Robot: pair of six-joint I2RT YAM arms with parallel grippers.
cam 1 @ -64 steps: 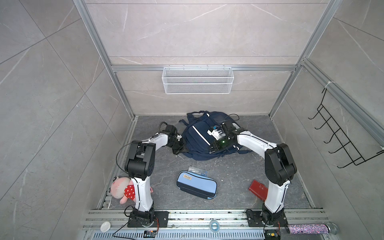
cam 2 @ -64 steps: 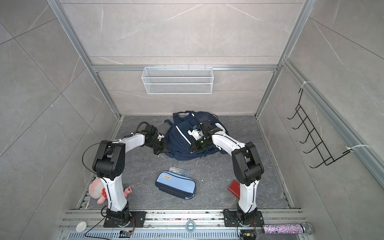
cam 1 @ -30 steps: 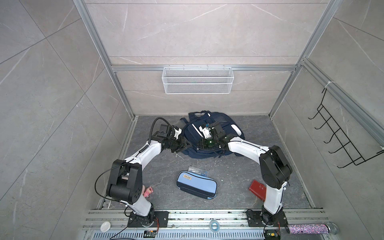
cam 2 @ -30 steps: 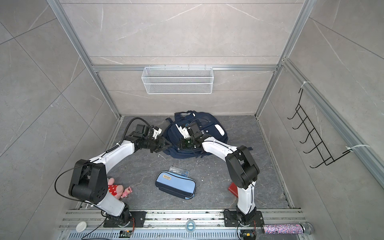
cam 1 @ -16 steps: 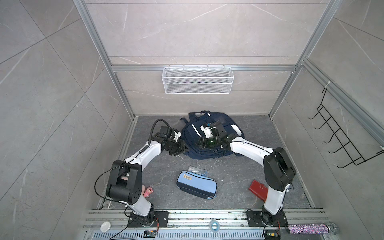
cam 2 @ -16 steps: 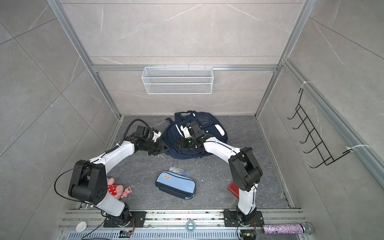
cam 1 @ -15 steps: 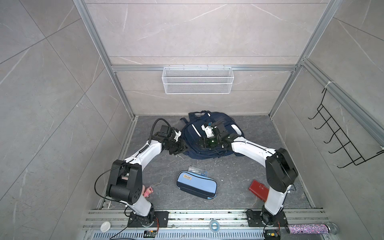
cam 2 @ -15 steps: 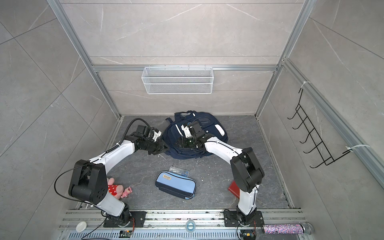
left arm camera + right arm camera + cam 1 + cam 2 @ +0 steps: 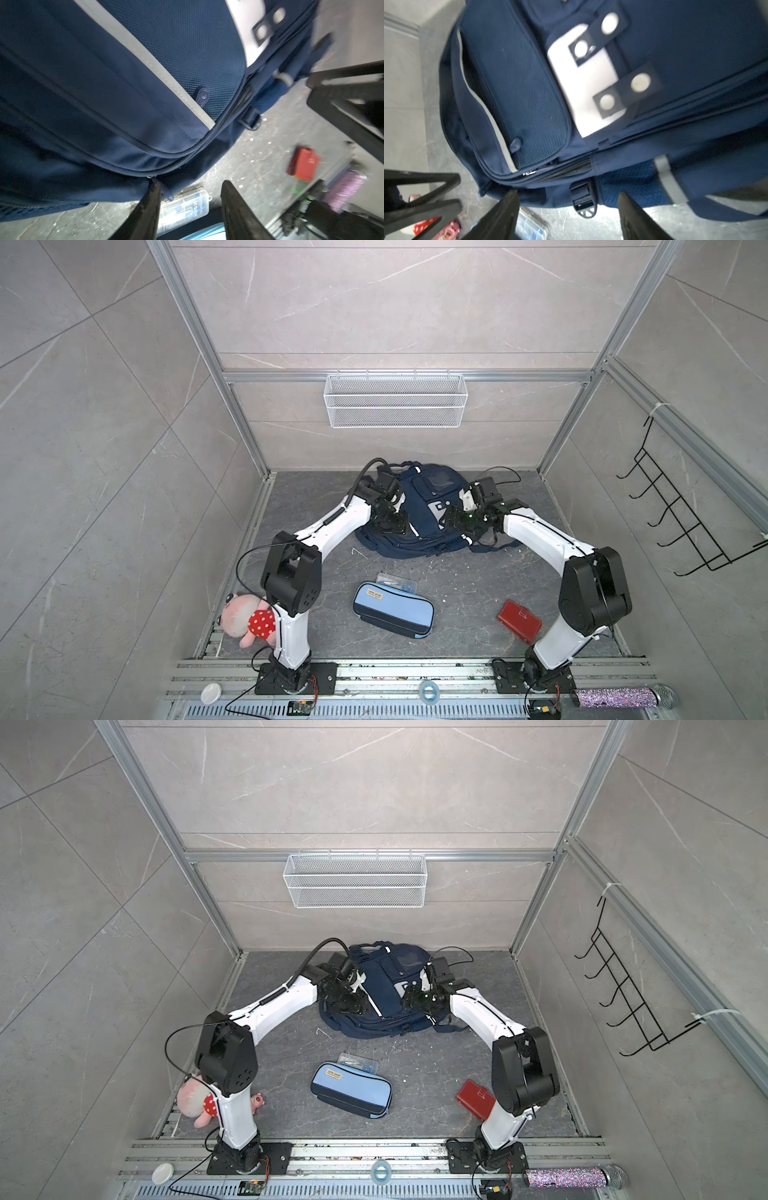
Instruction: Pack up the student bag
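Note:
The student bag [image 9: 428,510] [image 9: 390,986], navy with white stripes and a white patch, lies flat at the back of the floor. My left gripper [image 9: 395,526] [image 9: 353,1006] hovers over its left side. In the left wrist view the left gripper [image 9: 190,187] is open at the bag's [image 9: 104,93] lower edge, with a small navy zip pull [image 9: 167,192] beside one finger. My right gripper [image 9: 455,520] [image 9: 409,1000] is over the bag's right side. In the right wrist view the right gripper [image 9: 568,195] stands wide open and empty above a strap buckle [image 9: 583,199] of the bag [image 9: 675,41].
A light-blue pencil case [image 9: 392,614] and a clear plastic box [image 9: 397,580] lie in front of the bag. A red wallet [image 9: 519,620] is at front right, a plush toy [image 9: 245,618] at front left. A wire basket [image 9: 395,400] hangs on the back wall.
The right gripper has opened and pulled back to the right over the bag. The left gripper has moved right, onto the bag's left side.

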